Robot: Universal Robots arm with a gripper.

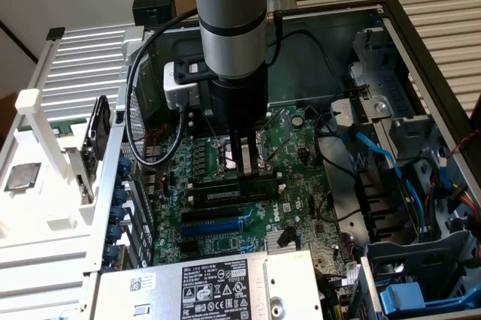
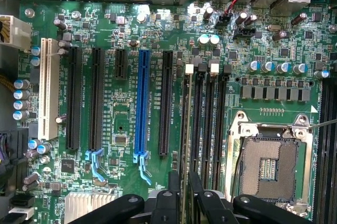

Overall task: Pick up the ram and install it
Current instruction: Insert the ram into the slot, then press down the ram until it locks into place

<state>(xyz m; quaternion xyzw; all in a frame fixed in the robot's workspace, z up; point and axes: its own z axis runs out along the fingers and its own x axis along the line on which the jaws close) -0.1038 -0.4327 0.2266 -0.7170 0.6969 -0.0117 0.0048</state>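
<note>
— Where does the gripper (image 1: 246, 171) stand?

— Deep in the open computer case (image 1: 421, 42). The arm (image 1: 233, 27) comes straight down over the motherboard (image 1: 301, 207), and the two dark fingers point at the row of memory slots, just beside the processor socket (image 2: 268, 169).

— And the ram (image 1: 218, 196)?

— It stands on edge in one of those slots. In the exterior view it is a long dark strip with a pale label, lying between the socket and the blue expansion slot (image 1: 214, 226). In the wrist view the ram (image 2: 185, 129) shows edge-on as a thin line in the memory slot nearest the blue expansion slot (image 2: 141, 98), with the other black memory slots (image 2: 209, 119) empty beside it.

— What do the jaws do?

— They are parted. The gripper (image 2: 184, 192) straddles the stick's top edge, one finger on each side, with a sliver of room showing between them and the board. Whether a pad brushes it I cannot tell.

— Is the stick seated fully?

— That I cannot tell either. The white end clips (image 2: 189, 69) sit at the slots' far end.

— Anything else nearby?

— A grey power supply (image 1: 218, 286) with a printed label, at the front of the exterior view.
</note>
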